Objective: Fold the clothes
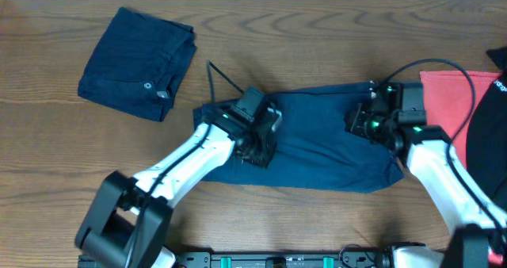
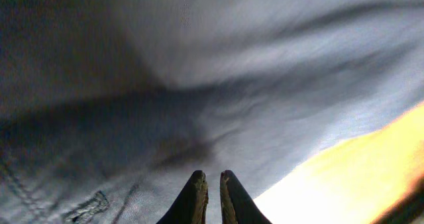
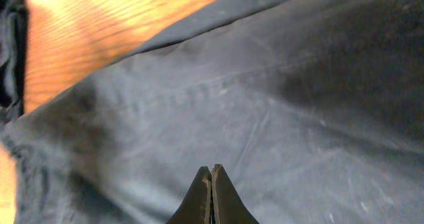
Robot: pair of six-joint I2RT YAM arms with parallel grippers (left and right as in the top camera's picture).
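1. The spread denim garment (image 1: 325, 145) lies flat at the middle of the wooden table (image 1: 63, 149), its long side running left to right.
2. The left gripper (image 2: 212, 192) hangs over the garment's left part. Its fingers are almost together, with only a thin slit between them and no cloth seen in it.
3. The right gripper (image 3: 211, 184) is over the garment's right end, fingers pressed together on nothing, tips well above the cloth.
4. A folded denim garment (image 1: 139, 58) sits at the far left, well apart from the spread one, its silver button (image 1: 148, 85) facing up.
5. A red cloth (image 1: 455, 101) lies at the right, beside the right arm; a black object (image 1: 489, 141) overlaps its right edge.
6. A black cable (image 1: 222, 78) loops up from the left arm over the bare table.
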